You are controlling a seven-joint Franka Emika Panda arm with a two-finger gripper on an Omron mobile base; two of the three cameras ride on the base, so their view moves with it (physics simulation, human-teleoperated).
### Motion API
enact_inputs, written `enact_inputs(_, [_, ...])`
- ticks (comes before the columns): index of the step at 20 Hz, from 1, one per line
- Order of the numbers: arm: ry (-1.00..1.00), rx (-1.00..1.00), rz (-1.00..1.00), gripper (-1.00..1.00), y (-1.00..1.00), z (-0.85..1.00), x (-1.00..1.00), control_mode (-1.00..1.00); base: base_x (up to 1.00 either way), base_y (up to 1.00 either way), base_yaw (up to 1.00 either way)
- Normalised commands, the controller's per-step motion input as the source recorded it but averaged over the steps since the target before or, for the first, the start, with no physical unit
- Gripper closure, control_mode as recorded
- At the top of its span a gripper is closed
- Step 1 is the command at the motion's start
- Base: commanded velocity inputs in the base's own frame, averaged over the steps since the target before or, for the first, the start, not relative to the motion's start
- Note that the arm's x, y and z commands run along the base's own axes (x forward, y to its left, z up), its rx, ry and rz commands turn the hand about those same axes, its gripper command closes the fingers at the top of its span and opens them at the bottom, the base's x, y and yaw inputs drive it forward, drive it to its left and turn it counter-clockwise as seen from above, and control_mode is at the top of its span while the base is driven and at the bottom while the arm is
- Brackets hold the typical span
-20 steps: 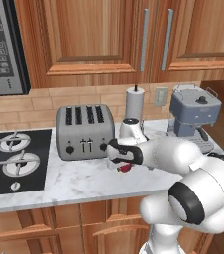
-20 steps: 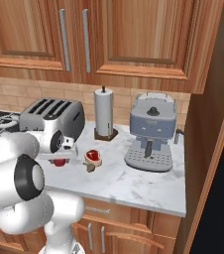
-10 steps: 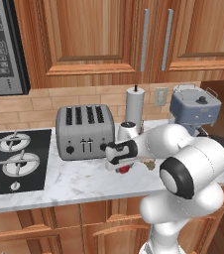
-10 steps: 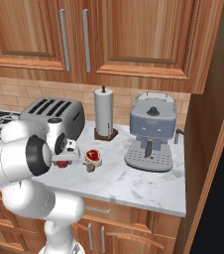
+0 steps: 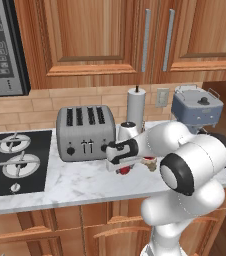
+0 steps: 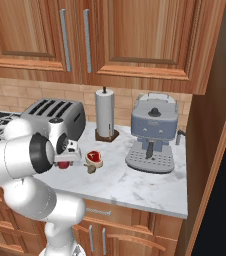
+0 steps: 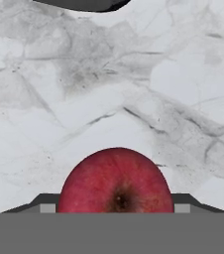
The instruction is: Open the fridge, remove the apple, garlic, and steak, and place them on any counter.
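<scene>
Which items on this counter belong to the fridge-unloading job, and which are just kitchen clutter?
Job items: apple under the claw; steak; garlic beside it; counter.

Clutter: toaster; paper towel roll; coffee machine; stove; microwave; upper cabinets.

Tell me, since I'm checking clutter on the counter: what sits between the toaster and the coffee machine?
In the right base view, between toaster and coffee machine: paper towel holder at the back, steak and garlic in front.
</scene>
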Motion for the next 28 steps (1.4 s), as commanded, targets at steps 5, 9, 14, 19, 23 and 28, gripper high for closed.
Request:
enact_inputs(5, [0.0, 0.0, 0.0, -1.0, 0.01, 0.0, 0.0, -1.0, 0.0, 0.0, 0.0])
enact_inputs(9, [-0.01, 0.01, 0.0, -1.0, 0.0, 0.06, 0.0, -1.0, 0.0, 0.0, 0.0])
enact_inputs(14, [-0.11, 0.02, 0.0, -1.0, 0.0, 0.23, -0.01, -1.0, 0.0, 0.0, 0.0])
enact_inputs(19, [-0.22, 0.05, 0.0, -1.0, -0.06, 0.52, -0.21, -1.0, 0.0, 0.0, 0.0])
enact_inputs(23, [-0.11, 0.05, 0.0, -1.0, -0.09, 0.58, -0.41, -1.0, 0.0, 0.0, 0.0])
enact_inputs(28, [-0.03, 0.03, 0.0, -1.0, -0.06, 0.51, -0.6, -1.0, 0.0, 0.0, 0.0])
